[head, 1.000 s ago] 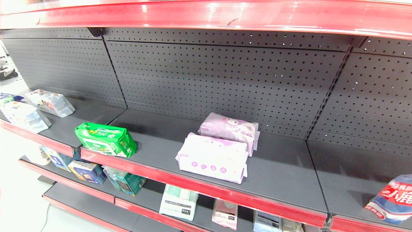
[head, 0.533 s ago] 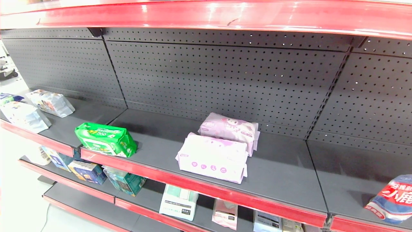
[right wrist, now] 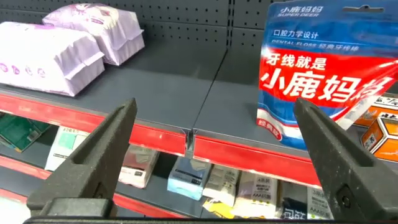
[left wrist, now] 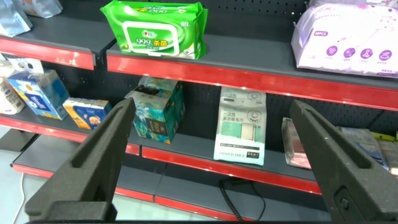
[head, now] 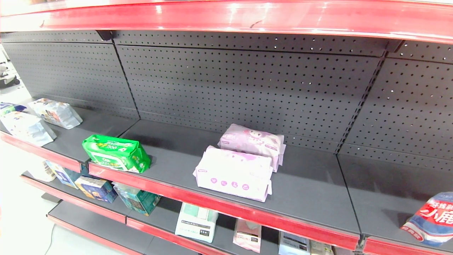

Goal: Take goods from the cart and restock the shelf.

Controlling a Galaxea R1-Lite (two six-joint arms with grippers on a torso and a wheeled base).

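Claws apart, empty: left claw point(left wrist: 211, 106) before green pack point(left wrist: 152, 28), right claw point(right wrist: 214, 104) before blue pouch point(right wrist: 320, 74).

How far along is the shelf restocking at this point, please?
Done: a green wipes pack, a front pink pack, a rear pink pack and a blue-and-red bag sit on the middle shelf. In hand: nothing; the left gripper and right gripper are open and empty. Left: that shelf has wide bare stretches, so more goods likely remain to place.
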